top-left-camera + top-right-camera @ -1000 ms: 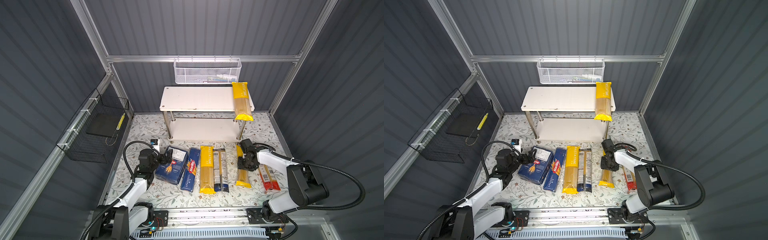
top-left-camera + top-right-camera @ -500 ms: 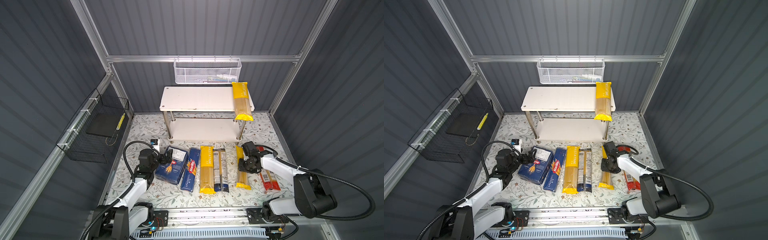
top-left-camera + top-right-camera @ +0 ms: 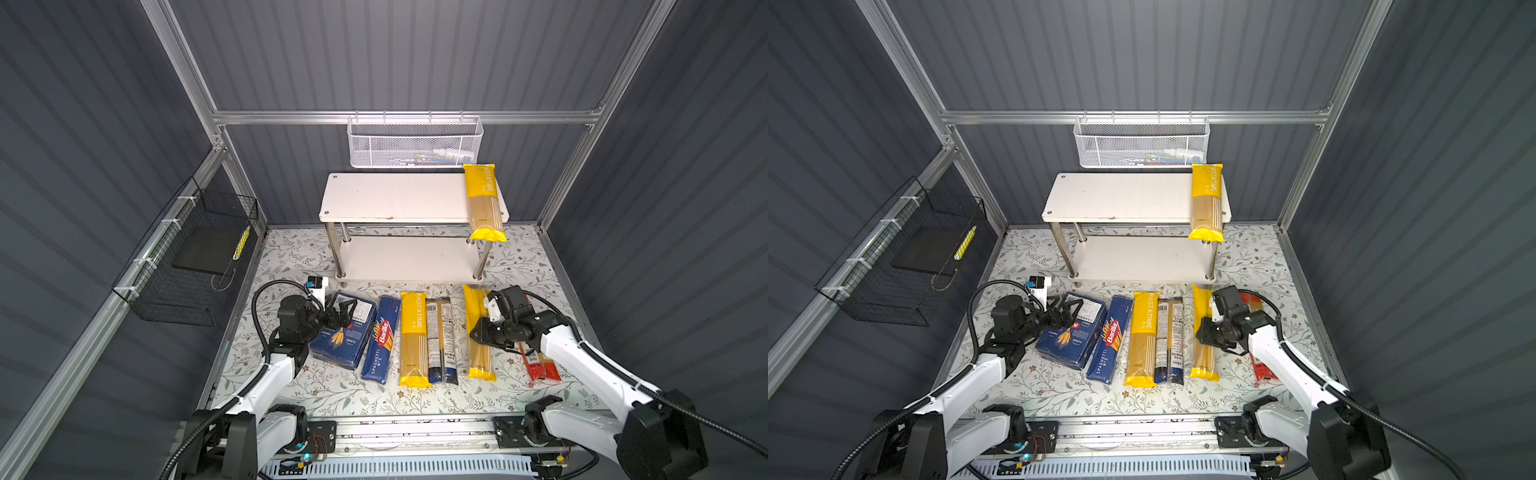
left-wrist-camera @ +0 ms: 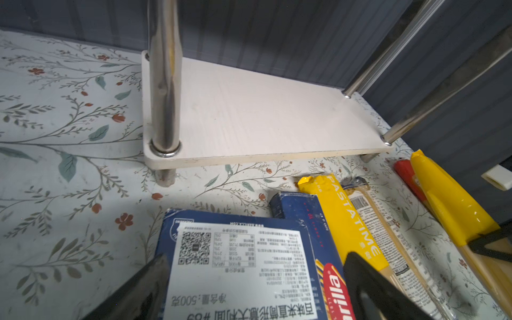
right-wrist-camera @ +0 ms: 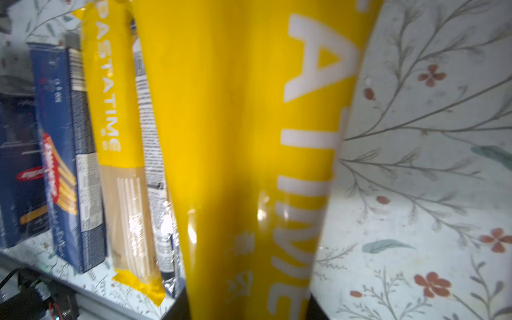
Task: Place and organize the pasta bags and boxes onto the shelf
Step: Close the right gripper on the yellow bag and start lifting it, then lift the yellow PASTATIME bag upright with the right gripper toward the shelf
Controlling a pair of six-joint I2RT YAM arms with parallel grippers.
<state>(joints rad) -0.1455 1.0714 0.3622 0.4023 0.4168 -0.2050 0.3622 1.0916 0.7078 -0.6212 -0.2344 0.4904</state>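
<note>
Right gripper (image 3: 478, 334) is gripping a yellow PASTATIME packet (image 3: 481, 361).
In both top views the packet is held up off the tabletop (image 3: 291, 257) in front of the shelf (image 3: 395, 199), and the left gripper (image 3: 343, 311) is hovering open over the wide Barilla box (image 3: 338, 345). The right wrist view is showing jaws pressing both packet sides; the left wrist view is showing spread fingers (image 4: 138, 291) flanking the box.

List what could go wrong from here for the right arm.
1. The right gripper, jaws pinched on the long yellow PASTATIME plastic spaghetti packet, holds only a narrow band; lifted, the packet could sag, twist or slip.
2. The other yellow PASTATIME packet on the white two-tier shelf overhangs the top board's front edge; a nudge while placing could tip it off.
</note>
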